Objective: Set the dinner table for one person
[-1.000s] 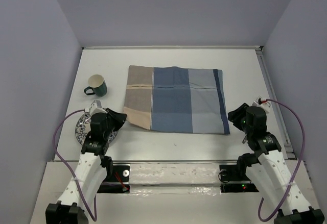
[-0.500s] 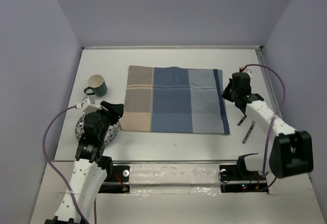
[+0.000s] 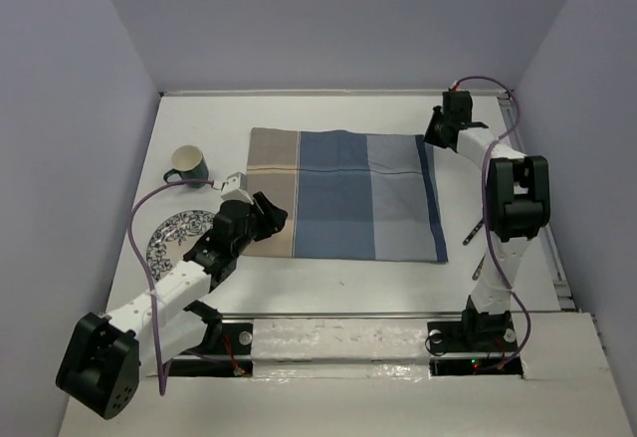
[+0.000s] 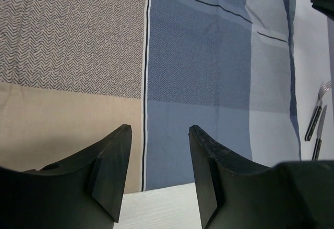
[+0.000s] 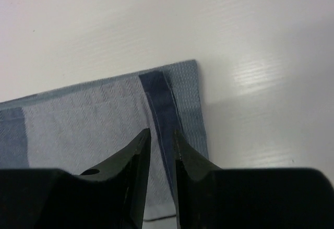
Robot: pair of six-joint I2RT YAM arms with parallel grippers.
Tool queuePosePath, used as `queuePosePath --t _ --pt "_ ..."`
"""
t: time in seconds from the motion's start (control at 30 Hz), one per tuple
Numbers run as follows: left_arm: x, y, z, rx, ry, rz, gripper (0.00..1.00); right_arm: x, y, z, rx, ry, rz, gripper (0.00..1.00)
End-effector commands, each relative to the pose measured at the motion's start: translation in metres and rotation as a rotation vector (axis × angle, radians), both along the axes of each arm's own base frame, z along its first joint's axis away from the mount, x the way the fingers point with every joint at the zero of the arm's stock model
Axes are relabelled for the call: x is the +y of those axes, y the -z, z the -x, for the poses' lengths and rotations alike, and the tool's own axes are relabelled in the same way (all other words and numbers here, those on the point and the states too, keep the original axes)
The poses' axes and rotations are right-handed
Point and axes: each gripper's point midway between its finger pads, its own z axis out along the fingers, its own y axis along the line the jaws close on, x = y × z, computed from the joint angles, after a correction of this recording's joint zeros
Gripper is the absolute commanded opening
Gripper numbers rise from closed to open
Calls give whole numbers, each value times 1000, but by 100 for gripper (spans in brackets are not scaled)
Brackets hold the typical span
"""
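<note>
White counter [image 3: 328, 288] spreads under everything, arms bolted at its near edge; plaid placemat [image 3: 343, 193] lies flat mid-counter; patterned plate [image 3: 174, 233] sits near the left edge, green mug [image 3: 189, 165] just beyond it; fork [image 4: 314, 122] & knife [image 4: 317, 145] lie side by side right of the mat; left tool [image 4: 159, 130] hangs over the mat's near-left part, jaws wide, holding nothing; right tool [image 5: 159, 132] is over the far-right corner, jaws narrow, no cloth btwn them.

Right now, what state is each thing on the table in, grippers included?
Placemat: spread flat on the table.
Mug: upright.
Plate: lying flat, right side up.
Fork: lying flat, right of the placemat.
Knife: lying beside the fork.
Left gripper: open, empty, over the placemat's near edge.
Right gripper: slightly open, over the placemat's far right corner.
</note>
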Motion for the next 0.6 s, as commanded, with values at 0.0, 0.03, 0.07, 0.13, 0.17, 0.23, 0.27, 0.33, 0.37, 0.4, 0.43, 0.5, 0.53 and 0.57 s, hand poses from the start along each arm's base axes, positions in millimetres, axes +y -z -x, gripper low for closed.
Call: queuePosePath --t 0.0,0.03,0.07,0.13,0.17,0.23,0.27,0.33,0.37,0.4,0.43,0.5,0.53,0.57 --pt "-8 -8 -13 -87 5 5 58 -1 -12 -30 -21 -72 -15 29" --pt "-7 -1 -12 -75 5 -7 58 -1 -5 -37 -4 -80 -5 29" --pt "-5 4 -11 -67 2 -14 58 -1 0 -39 10 -82 -5 29" --pt "-4 10 -10 -55 -1 -30 58 -1 12 -45 29 -87 -2 30" --pt "-3 13 -9 -51 -1 -32 58 -1 7 -51 15 -89 1 30" --pt "-1 22 -6 -30 -3 -45 58 4 13 -55 22 -109 -16 30" --pt "-1 24 -5 -26 0 -46 58 4 11 -59 15 -108 -15 30" --pt "0 32 -3 -5 3 -60 58 4 12 -62 13 -113 -12 30" --pt "1 36 -2 6 1 -65 58 4 20 -63 25 -114 -11 30" --pt "1 40 0 16 2 -69 58 5 17 -66 24 -117 -11 30" --pt "1 45 1 31 2 -72 58 5 23 -67 39 -122 -14 30" --pt "-1 48 2 47 10 -66 59 6 21 -69 38 -126 -16 29" --pt "0 49 2 52 7 -66 59 6 20 -70 35 -128 -16 29" --pt "0 51 2 58 4 -67 58 7 20 -70 34 -129 -20 29"
